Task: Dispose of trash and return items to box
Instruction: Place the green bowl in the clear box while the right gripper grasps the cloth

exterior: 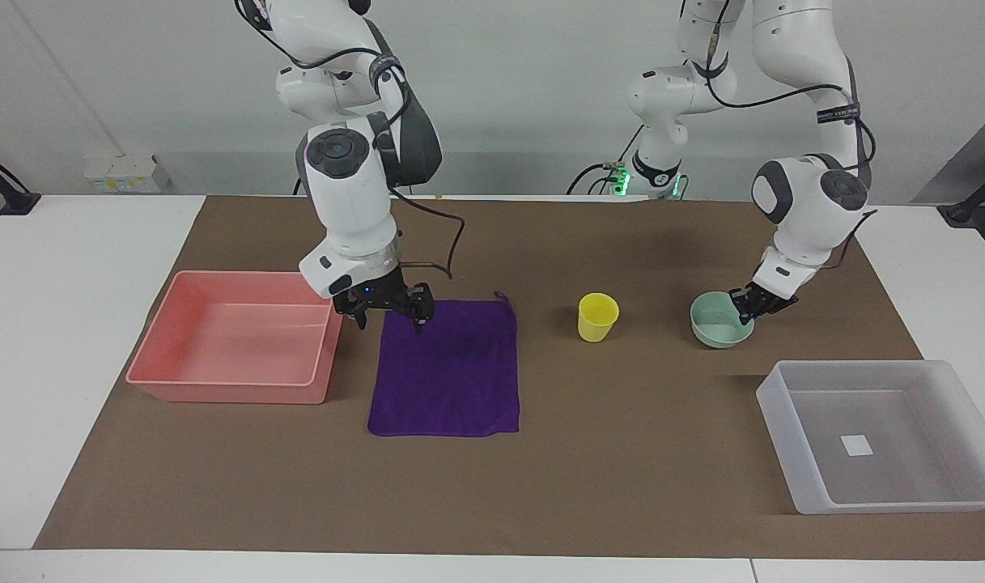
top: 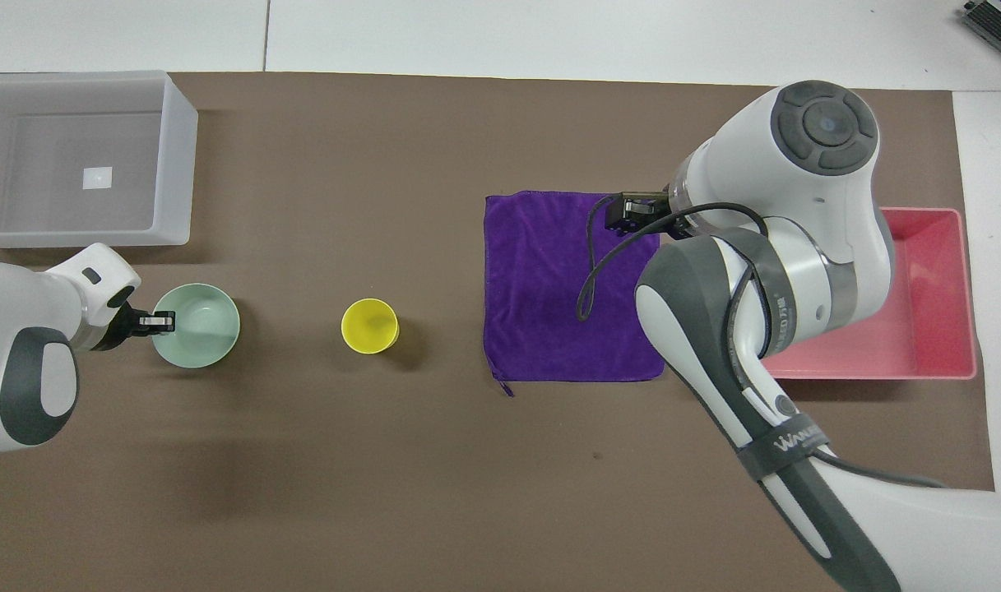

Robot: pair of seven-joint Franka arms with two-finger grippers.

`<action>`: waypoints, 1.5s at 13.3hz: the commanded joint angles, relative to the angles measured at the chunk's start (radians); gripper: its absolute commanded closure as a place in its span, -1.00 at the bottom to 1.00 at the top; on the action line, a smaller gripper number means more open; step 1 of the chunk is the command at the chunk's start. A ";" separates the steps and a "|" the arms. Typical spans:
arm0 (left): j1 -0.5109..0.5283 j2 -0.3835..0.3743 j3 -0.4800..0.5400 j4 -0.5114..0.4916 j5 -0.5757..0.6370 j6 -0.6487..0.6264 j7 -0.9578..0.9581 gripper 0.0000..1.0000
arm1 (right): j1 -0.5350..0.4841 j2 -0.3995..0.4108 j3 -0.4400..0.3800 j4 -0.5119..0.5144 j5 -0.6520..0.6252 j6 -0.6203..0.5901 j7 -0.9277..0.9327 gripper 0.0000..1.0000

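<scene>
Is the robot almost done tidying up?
Not yet, it has only started. Nothing looks done: the clear box and the pink bin hold nothing. In hand: the left gripper is shut on the green bowl's rim, and the open right gripper is over the purple cloth. The yellow cup stands untouched on the table.
</scene>
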 commanded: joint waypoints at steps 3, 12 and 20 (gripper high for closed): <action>0.000 0.028 -0.002 0.178 0.005 -0.149 0.015 1.00 | 0.029 0.076 -0.003 0.039 0.004 0.013 -0.005 -1.00; 0.020 0.180 -0.002 0.578 -0.074 -0.321 0.024 1.00 | 0.142 0.288 -0.027 0.174 -0.007 0.030 0.008 -1.00; 0.097 0.482 -0.013 1.024 -0.075 -0.454 0.022 1.00 | 0.144 0.274 -0.023 0.009 -0.013 0.211 0.010 -1.00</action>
